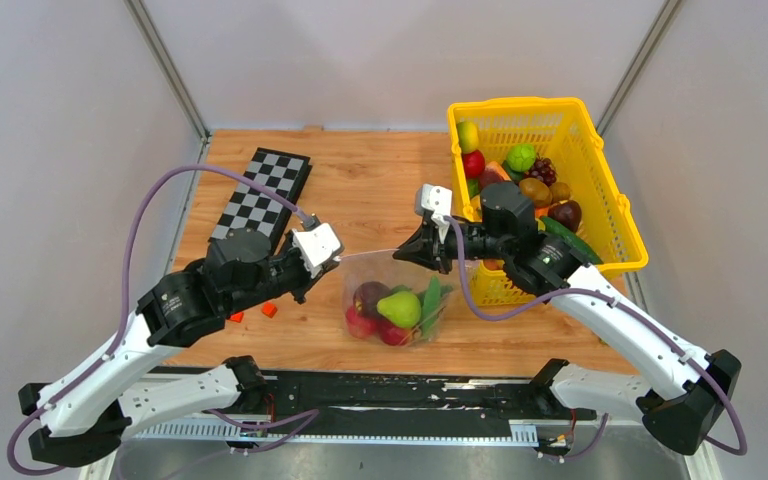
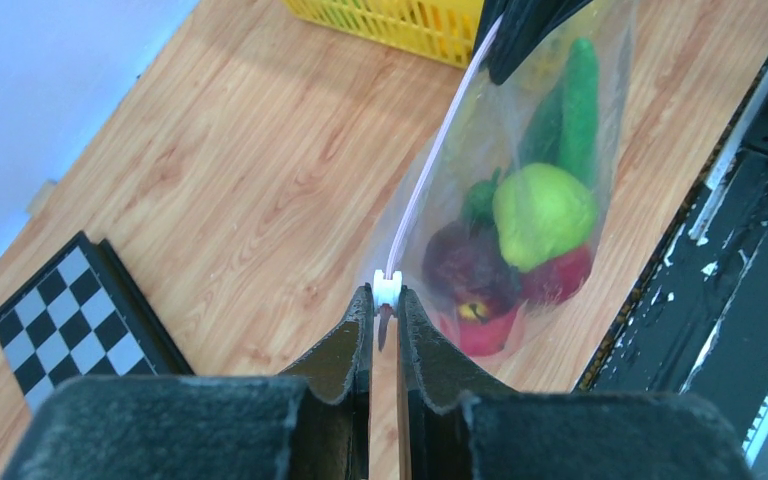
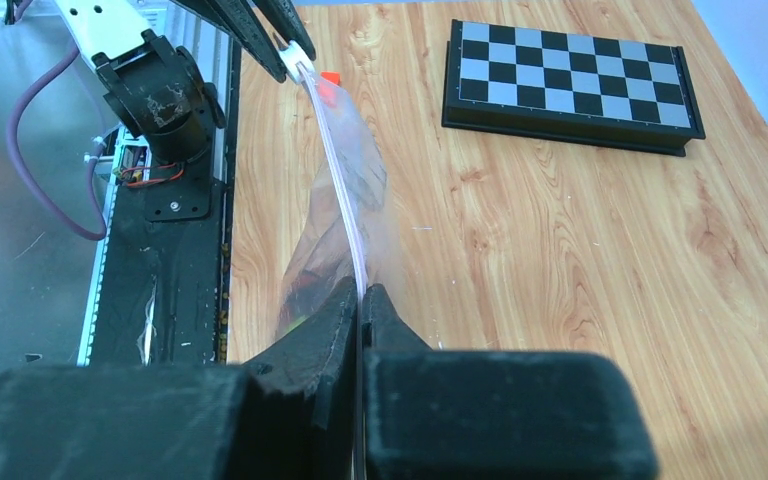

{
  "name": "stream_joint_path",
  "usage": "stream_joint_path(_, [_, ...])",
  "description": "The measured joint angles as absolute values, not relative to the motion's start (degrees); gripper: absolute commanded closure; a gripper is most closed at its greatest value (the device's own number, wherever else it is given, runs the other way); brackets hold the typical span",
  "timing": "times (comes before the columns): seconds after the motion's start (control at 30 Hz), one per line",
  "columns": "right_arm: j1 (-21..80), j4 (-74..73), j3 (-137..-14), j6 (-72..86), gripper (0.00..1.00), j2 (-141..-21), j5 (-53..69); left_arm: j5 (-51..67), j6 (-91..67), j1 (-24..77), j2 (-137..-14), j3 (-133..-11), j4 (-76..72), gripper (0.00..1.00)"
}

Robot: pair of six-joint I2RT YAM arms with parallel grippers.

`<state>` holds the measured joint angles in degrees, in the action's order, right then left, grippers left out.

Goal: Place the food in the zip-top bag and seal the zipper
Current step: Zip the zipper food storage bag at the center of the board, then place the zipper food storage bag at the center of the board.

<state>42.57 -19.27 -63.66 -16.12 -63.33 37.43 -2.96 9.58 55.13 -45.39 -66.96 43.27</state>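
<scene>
The zip-top bag (image 1: 412, 322) hangs above the table, stretched taut between my two grippers. It holds food: a green pear (image 2: 543, 212), a dark purple fruit (image 2: 465, 265), red apples (image 2: 480, 330) and a long green piece (image 2: 580, 110). The pinkish zipper (image 2: 428, 175) runs straight from one gripper to the other. My left gripper (image 2: 386, 300) is shut on the zipper's small white slider (image 2: 387, 286) at the bag's left end. At the right end, my right gripper (image 3: 362, 295) is shut on the zipper strip (image 3: 338, 185).
A yellow mesh basket (image 1: 600, 170) with more toy fruit stands at the back right, just behind the right arm. A folded chessboard (image 1: 263, 193) lies at the back left. Small orange blocks (image 1: 269, 310) sit under the left arm. The table's front edge and black rail are close below the bag.
</scene>
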Motion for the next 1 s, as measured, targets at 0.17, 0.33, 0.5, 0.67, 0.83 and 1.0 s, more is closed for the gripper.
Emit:
stream_joint_path(0.17, [42.57,-18.94,-63.57,-15.70,1.00,-63.33,37.30,-4.67,9.72,55.13,-44.95,-66.96,44.82,1.00])
stream_joint_path(0.33, [42.57,-18.52,-63.57,-15.05,1.00,-63.33,37.34,-5.13,9.72,55.13,-45.25,-67.00,44.77,0.67])
stream_joint_path(0.5, [42.54,-17.85,-63.57,-14.13,1.00,-63.33,36.86,-7.92,9.47,55.09,-45.32,-67.09,44.23,0.14])
stream_joint_path(0.67, [42.50,-16.82,-64.51,-13.04,1.00,-65.21,33.65,-11.81,7.73,55.07,-41.01,-65.69,39.75,0.00])
stream_joint_path(0.83, [42.35,-17.39,-72.38,-12.64,1.00,-72.31,28.51,-12.75,5.96,55.07,-36.14,-65.49,36.42,0.00])
stream_joint_path(1.0, [42.11,-20.69,-88.77,-15.57,0.99,-83.59,23.94,-12.19,3.81,55.07,-35.48,-65.71,35.03,0.00])
